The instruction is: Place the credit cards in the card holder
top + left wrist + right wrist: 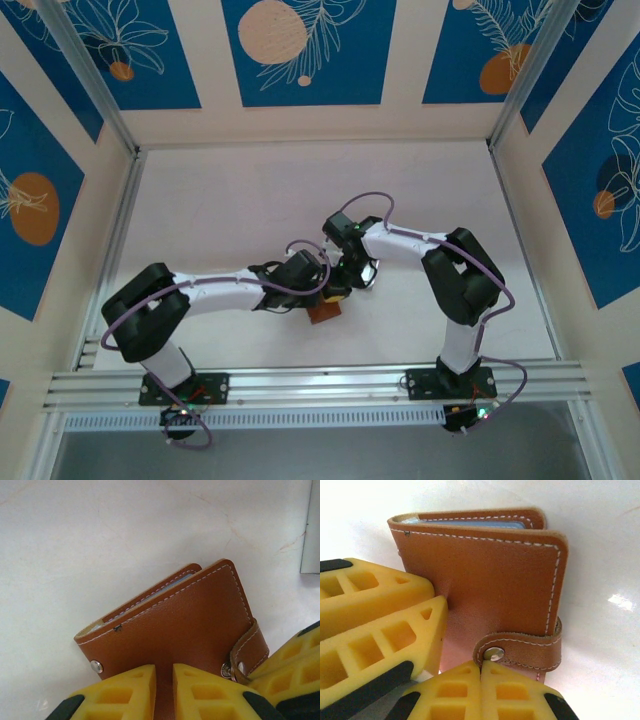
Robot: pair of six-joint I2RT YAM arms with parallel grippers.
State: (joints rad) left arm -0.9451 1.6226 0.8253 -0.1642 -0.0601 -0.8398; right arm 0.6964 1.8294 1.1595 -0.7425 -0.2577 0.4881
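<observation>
White table (230, 200), blue-patterned walls (300, 50); left gripper (164, 680) pinches brown card holder (190, 625); right gripper (481, 674) pressed together beside its snap strap (530, 647).

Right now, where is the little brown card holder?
In the top view the card holder sits near the middle of the white table, slightly toward the near edge, between the left gripper and the right gripper, both touching it.
</observation>
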